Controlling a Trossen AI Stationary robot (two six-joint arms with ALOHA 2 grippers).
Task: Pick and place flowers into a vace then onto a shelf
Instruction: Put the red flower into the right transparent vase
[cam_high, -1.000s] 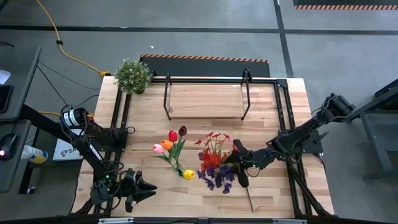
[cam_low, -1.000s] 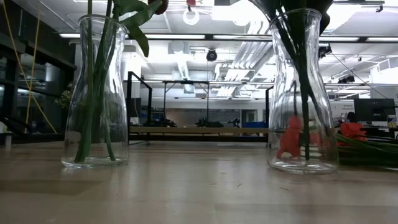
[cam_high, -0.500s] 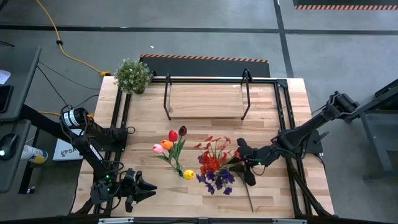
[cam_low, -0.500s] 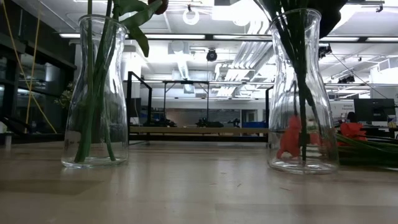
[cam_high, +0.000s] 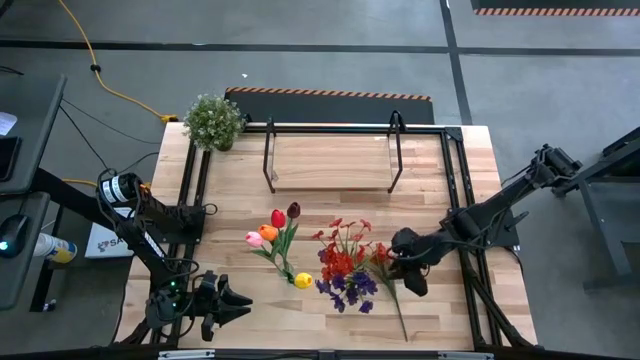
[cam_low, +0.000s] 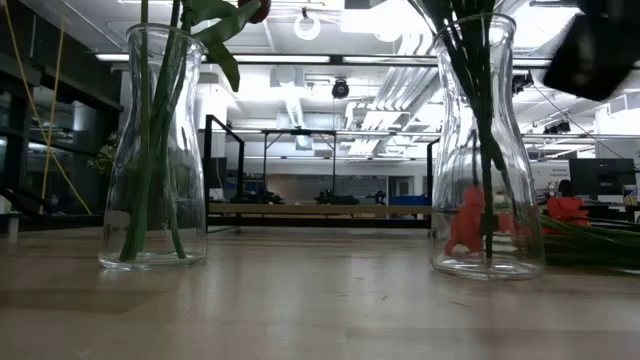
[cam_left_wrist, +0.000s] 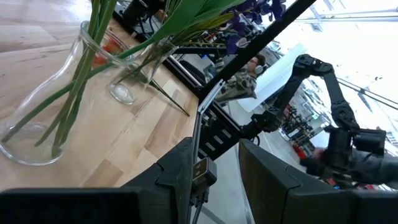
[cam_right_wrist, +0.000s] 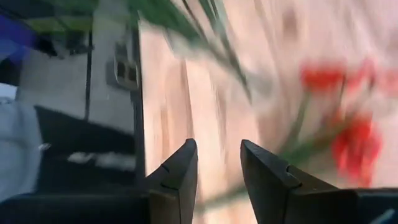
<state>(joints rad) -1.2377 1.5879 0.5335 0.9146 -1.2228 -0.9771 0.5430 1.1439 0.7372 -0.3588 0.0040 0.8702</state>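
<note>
Two clear glass vases stand on the table. One vase (cam_high: 287, 268) (cam_low: 155, 150) holds the tulips (cam_high: 275, 228). The other vase (cam_high: 345, 278) (cam_low: 487, 150) holds red and purple sprays (cam_high: 340, 262). A loose red spray (cam_high: 380, 254) (cam_low: 566, 210) lies flat on the table to that vase's right, its stem (cam_high: 399, 315) pointing to the near edge. My right gripper (cam_high: 403, 255) (cam_right_wrist: 217, 180) hovers open beside this spray's blossoms. My left gripper (cam_high: 238, 301) (cam_left_wrist: 214, 180) waits open at the near left. The shelf (cam_high: 330, 160) stands at the back.
A bushy potted plant (cam_high: 213, 120) sits at the far left corner. Black frame rails (cam_high: 455, 180) run along the table's sides. Bare planks lie between the vases and the shelf, and along the near edge in front of the vases.
My right gripper has drawn back from the vase of sprays toward the table's right edge, tipping downward and rolling as it went. It now shows blurred at the top right of the low view. One stem in that vase has swung more upright.
</note>
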